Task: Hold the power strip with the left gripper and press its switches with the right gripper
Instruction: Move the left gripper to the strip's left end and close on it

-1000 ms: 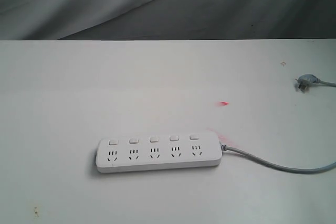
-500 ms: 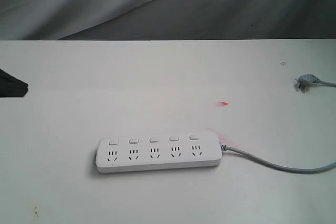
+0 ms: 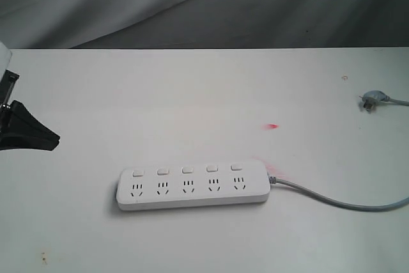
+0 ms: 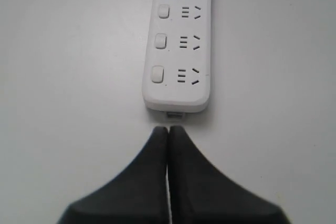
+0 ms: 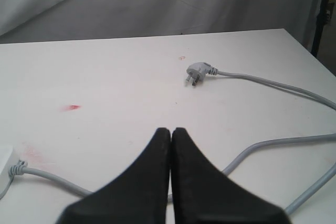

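- Left gripper point(image 3: 54, 140): at the left edge of the table point(image 3: 192, 87), fingers pressed together, empty, apart from the strip.
- Power strip point(image 3: 192, 187): flat on the table, front centre, with the switches point(image 3: 187, 170) along its far side.
- Grey cord point(image 3: 339, 201): leaves the strip's right end; plug point(image 3: 370, 100) lies far right.
- Right gripper point(image 5: 170, 129): fingers pressed together, empty, above the cord.

— What does the left gripper point(image 4: 168, 128) look like up close?
— A matte black two-finger clamp: smooth fingers point(image 4: 142, 187), broad at the base, curving in to narrow points. The exterior view shows a pale silver-grey block point(image 3: 5, 62) adjoining them.
— And the right gripper point(image 5: 170, 128)?
— The same black tapered shape, with a thin seam between.
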`<state>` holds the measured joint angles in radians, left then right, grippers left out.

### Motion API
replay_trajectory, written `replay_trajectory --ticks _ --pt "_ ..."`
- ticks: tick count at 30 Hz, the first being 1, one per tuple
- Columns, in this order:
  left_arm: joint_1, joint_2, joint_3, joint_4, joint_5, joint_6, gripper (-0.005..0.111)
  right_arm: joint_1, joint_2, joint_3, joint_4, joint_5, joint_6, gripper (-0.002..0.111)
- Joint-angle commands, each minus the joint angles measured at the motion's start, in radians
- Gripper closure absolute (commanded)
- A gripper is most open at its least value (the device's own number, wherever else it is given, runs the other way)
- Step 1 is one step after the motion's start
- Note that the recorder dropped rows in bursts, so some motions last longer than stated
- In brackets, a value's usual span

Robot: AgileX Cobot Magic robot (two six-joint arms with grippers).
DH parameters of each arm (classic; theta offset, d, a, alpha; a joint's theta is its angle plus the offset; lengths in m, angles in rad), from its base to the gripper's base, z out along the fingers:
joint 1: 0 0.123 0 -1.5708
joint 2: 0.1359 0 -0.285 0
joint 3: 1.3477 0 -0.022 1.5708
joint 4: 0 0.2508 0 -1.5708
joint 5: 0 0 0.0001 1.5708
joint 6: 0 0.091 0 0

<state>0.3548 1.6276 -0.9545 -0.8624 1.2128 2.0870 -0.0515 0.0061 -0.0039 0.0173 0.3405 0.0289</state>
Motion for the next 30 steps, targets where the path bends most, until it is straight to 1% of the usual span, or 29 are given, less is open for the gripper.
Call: replay_trajectory --ticks 1,3,6,9,12,14,15,17,20,25,27,30 --pt "-0.008 0.039 0.001 -0.017 -0.02 0.007 0.106 -0.008 -0.006 0.004 0.001 -0.006 0.005 0.108" --pt "-0.019 0.046 0.001 0.011 -0.006 0.007 0.103 -0.008 -0.006 0.004 0.001 -0.006 0.005 0.108" --pt "-0.052 0.059 0.001 0.05 0.008 0.007 0.089 -0.008 -0.006 0.004 0.001 -0.006 0.005 0.108" --pt "-0.092 0.072 0.001 0.05 0.008 0.007 0.068 -0.008 -0.006 0.004 0.001 -0.006 0.005 0.108" --pt "-0.131 0.092 0.001 0.016 0.008 0.007 0.043 -0.008 -0.006 0.004 0.001 -0.006 0.003 0.108" --pt "-0.151 0.108 0.001 -0.012 0.008 0.007 0.035 -0.008 -0.006 0.004 0.001 -0.006 0.003 0.108" --pt "-0.159 0.121 0.001 -0.021 0.008 0.007 0.032 -0.008 -0.006 0.004 0.001 -0.006 0.003 0.108" --pt "-0.174 0.144 0.001 -0.033 0.002 0.007 0.031 -0.008 -0.006 0.004 0.001 -0.006 0.003 0.108" --pt "-0.197 0.207 0.001 -0.071 -0.063 0.007 0.031 -0.008 -0.006 0.004 0.001 -0.006 0.003 0.108" --pt "-0.197 0.301 0.001 -0.183 -0.171 0.007 0.031 -0.008 -0.006 0.004 0.001 -0.006 0.005 0.108" --pt "-0.197 0.324 0.001 -0.215 -0.171 0.007 0.028 -0.008 -0.006 0.004 0.001 -0.006 0.005 0.108" --pt "-0.197 0.343 -0.004 -0.196 -0.171 0.007 0.027 -0.008 -0.006 0.004 0.001 -0.006 0.005 0.108"
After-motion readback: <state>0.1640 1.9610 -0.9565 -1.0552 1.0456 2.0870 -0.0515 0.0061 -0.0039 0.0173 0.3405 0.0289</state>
